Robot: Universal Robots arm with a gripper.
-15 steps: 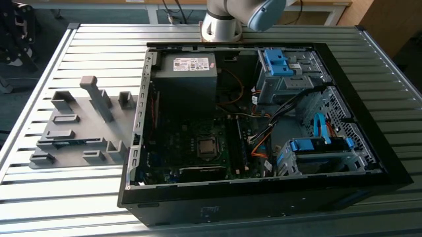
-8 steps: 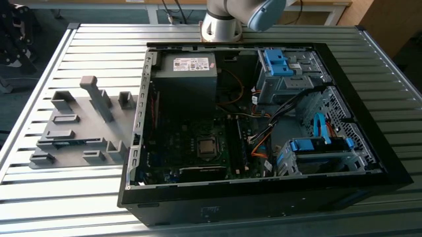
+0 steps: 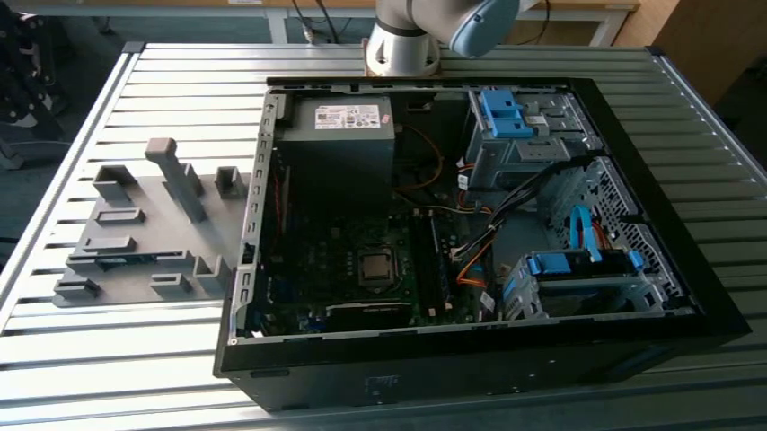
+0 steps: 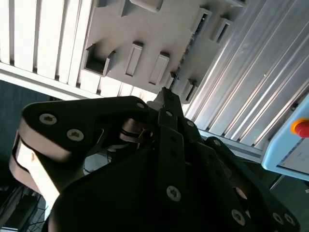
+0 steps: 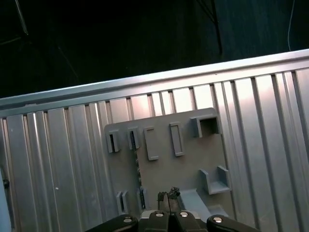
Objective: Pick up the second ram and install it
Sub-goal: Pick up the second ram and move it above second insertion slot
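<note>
Gripper: the gripper [image 5: 169, 195] is seen hanging above the grey fixture [image 5: 186, 162], clear of it. Its fingertips are drawn nearly together and nothing is held between them.
Second ram: the second ram [image 5: 138, 169] is stood on edge in the fixture, carried at each end by small slotted blocks, so it is seen as a thin dark line in both wrist views.
Offset: the strip is judged to lie just to one side of the fingertips, not under them.
Long axis: it runs across the fixture from the blocks nearest the gripper to those at the far edge.
Fixture: it is laid on the slatted table [image 3: 180, 90], at the exterior view's left of the open computer case [image 3: 671, 269].
Install: not yet done, since the strip is seated in its holder.
</note>
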